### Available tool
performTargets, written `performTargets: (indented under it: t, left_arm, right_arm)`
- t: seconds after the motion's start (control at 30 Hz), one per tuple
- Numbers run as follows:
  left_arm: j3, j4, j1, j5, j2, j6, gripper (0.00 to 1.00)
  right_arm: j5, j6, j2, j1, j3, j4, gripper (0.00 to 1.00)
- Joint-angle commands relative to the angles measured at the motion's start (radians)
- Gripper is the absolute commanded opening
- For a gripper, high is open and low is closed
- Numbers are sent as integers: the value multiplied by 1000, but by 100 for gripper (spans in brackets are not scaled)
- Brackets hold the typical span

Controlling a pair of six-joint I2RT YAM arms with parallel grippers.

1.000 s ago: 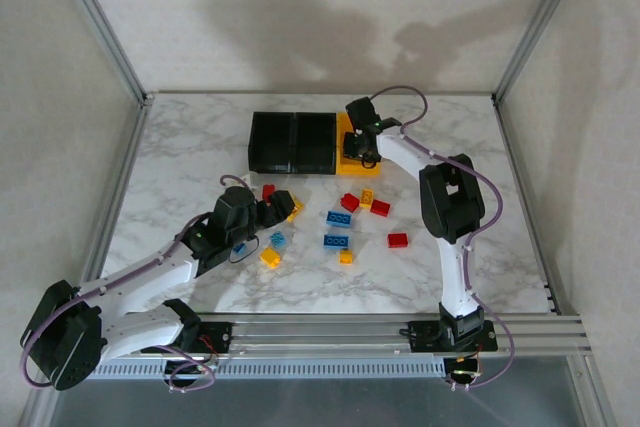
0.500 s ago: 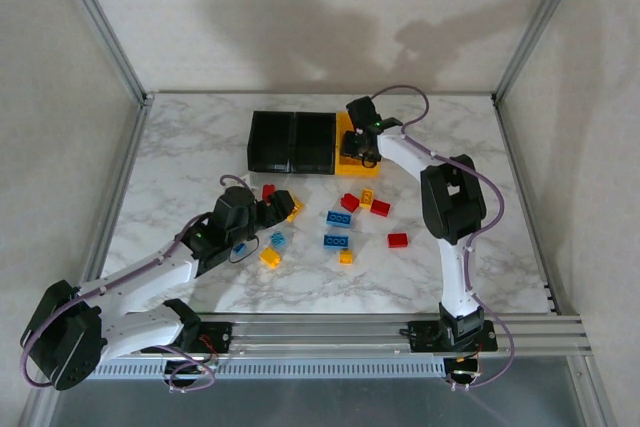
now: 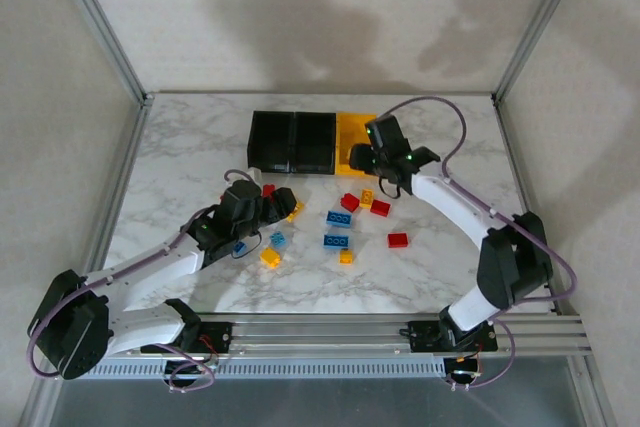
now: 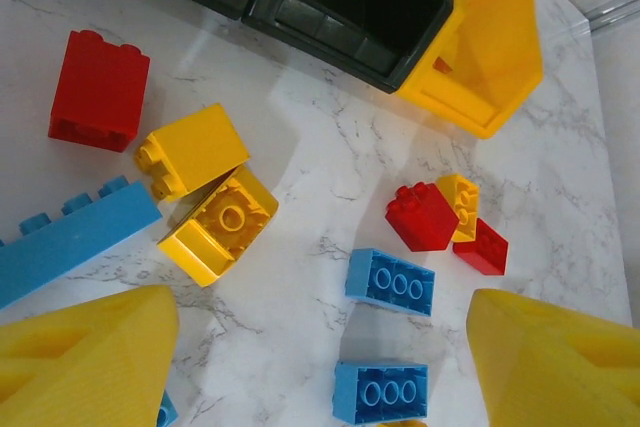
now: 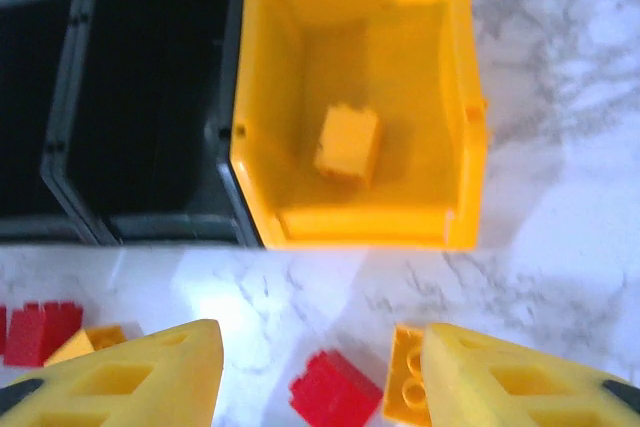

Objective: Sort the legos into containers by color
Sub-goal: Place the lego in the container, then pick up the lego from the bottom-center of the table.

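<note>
1. Yellow bin [image 5: 466, 97]: holds a single yellow brick [image 5: 348, 143]. The two black bins [image 5: 150, 87] joined to it look empty, though their depths are dark.
2. Loose bricks [image 3: 339, 218]: about ten red, blue and yellow pieces lie scattered on the tabletop [image 3: 180, 147] just in front of the bins. By this count, sorting has barely begun.
3. Right end effector [image 5: 315, 387]: fingers spread, carrying nothing, poised at the yellow bin's front edge.
4. Left end effector [image 4: 320, 367]: fingers spread, empty, above the left cluster of bricks.
5. Setting: white, grey-veined marble-pattern tabletop, aluminium posts [image 3: 100, 22] at the corners, plain pale walls [image 3: 320, 7], and a metal rail [image 3: 400, 327] along the near edge.
</note>
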State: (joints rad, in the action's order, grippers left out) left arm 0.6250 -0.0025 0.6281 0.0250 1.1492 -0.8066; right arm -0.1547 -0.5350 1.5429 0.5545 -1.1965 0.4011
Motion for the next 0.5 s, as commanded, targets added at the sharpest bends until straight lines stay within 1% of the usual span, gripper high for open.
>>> performTargets:
  t: [0.0,0.13,0.2,0.27,0.37,0.47]
  left_arm:
    - [16,-39,10,-23,10,-23,76]
    - [16,-61,12,-22,18,-32,75]
    - [16,-65,12,-23,20,-32,75]
    - [16,-67,13,-21,22,-35,75]
    - [12,-61,17,-8,24,-34,75]
    - [-6,-48,22,31,20,-28,75]
  right_arm:
    - [25,-36,-61,30,108,1,56]
    - [35,-86,-137,60,238,-8,56]
    - [42,-107,-155,90,287,-9,56]
    - [48,-127,-164,134,326,-9,57]
    - [21,-186,-165,232,354,25,60]
    - [0,-249,-165,325,375,42,65]
